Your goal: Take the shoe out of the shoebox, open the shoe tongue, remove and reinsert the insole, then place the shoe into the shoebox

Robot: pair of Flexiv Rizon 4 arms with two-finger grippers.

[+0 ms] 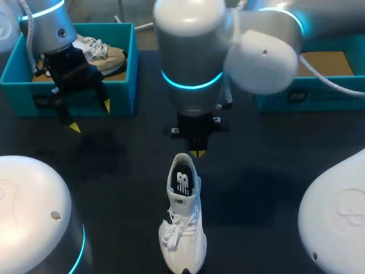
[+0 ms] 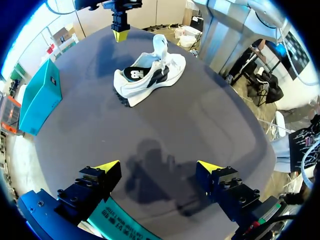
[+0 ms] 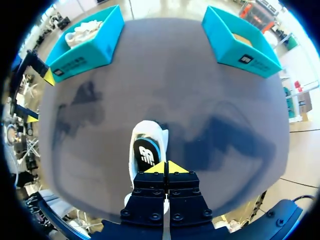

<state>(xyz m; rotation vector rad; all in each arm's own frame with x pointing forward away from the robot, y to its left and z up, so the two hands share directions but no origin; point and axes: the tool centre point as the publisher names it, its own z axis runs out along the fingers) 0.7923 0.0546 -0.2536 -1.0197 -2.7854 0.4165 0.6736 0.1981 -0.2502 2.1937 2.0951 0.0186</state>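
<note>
A white shoe [image 1: 183, 225] lies on the dark table [image 1: 268, 171], toe toward the near edge. Its dark insole [image 1: 182, 181] with a white logo shows in the opening, and the tongue [image 2: 161, 46] stands up. My right gripper [image 1: 197, 153] hangs shut and empty just above the heel; in its own view the right gripper [image 3: 166, 167] sits over the insole [image 3: 146, 154]. My left gripper [image 1: 88, 117] is open and empty at the front wall of the left teal shoebox [image 1: 16, 85]. In the left wrist view the left gripper [image 2: 157, 167] faces the shoe [image 2: 150, 75] from well away.
The left shoebox holds a beige shoe [image 1: 105, 54]. A second teal shoebox [image 1: 319, 94] with a bare cardboard floor stands at the back right. My right arm's upper links [image 1: 194, 51] hang over the table's middle.
</note>
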